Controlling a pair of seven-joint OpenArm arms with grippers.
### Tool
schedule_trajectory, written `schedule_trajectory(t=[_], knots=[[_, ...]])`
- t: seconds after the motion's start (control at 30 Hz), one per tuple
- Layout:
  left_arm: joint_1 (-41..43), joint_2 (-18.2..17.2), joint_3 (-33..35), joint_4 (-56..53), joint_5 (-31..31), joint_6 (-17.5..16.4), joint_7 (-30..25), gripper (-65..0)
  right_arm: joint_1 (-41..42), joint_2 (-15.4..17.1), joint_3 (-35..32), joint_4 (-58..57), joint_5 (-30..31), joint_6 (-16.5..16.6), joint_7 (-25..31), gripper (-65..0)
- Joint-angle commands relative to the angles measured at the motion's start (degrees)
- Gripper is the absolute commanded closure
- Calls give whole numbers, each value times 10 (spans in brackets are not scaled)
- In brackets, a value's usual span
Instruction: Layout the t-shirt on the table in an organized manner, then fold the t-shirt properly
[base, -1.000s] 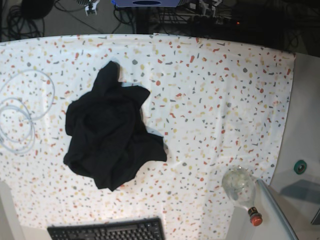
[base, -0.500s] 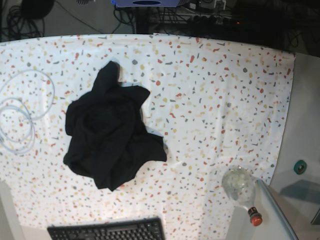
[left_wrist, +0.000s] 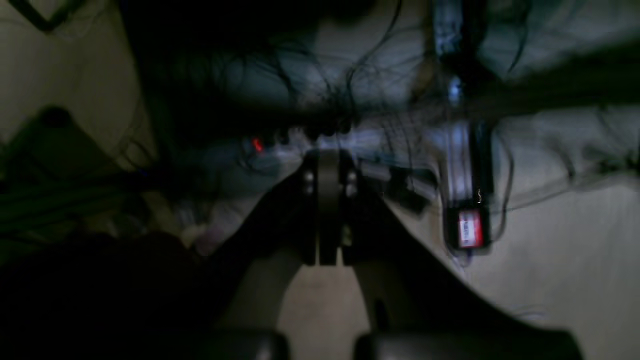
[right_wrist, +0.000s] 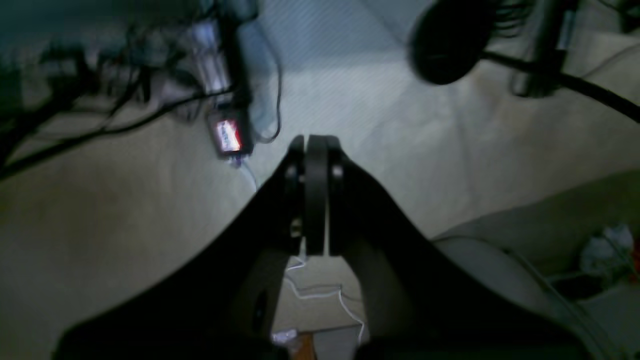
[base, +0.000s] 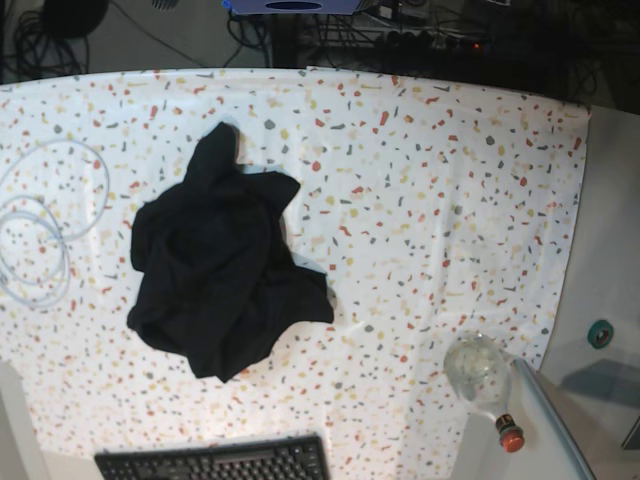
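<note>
The black T-shirt lay crumpled on the worktop, in the part toward the left side of the base view. It was not spread flat and it was not folded; its outline was uneven, with one narrow piece pointing to the top of the view and other corners going out to the right side. The worktop had a white cloth with red, yellow and grey flecks. Near the shirt, on the left edge of the view, there was a coiled pale cable. Below the shirt was a black keyboard, which the bottom edge of the view cut. At the lower right stood or lay a clear glass bottle with a red cap; I could not tell which.

The left claw was closed, its two fingertips meeting, and it had hold of nothing. The right claw was closed also, with only a thin line between the fingertips, and it held nothing. Both claws were away from the shirt, above a dim floor with cables.
</note>
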Motion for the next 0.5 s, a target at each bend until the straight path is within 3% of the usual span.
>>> schedule_trajectory(t=[0.0,0.13,0.2,0.27,0.33,0.47], knots=[[17,-17,-1,42,-14,-2,-19,0,-16,-3,8,36,0,0,14,0],[38,-55,0,166,-67,-2,-16,0,-34,-3,13,142,0,0,14,0],[34,-55,-1,218,-69,-1,-16,0,-20,0,14,187,-1,2,13,0],[7,-50,8,259,-69,0,-9,0,9,26,10,229,-1,2,-8,0],[-33,-33,26,282,-69,0,40,0,58,62,4,257,0,4,-70,0],[-147,30,52,296,-73,1,201,0,201,125,-20,263,2,4,-201,0]])
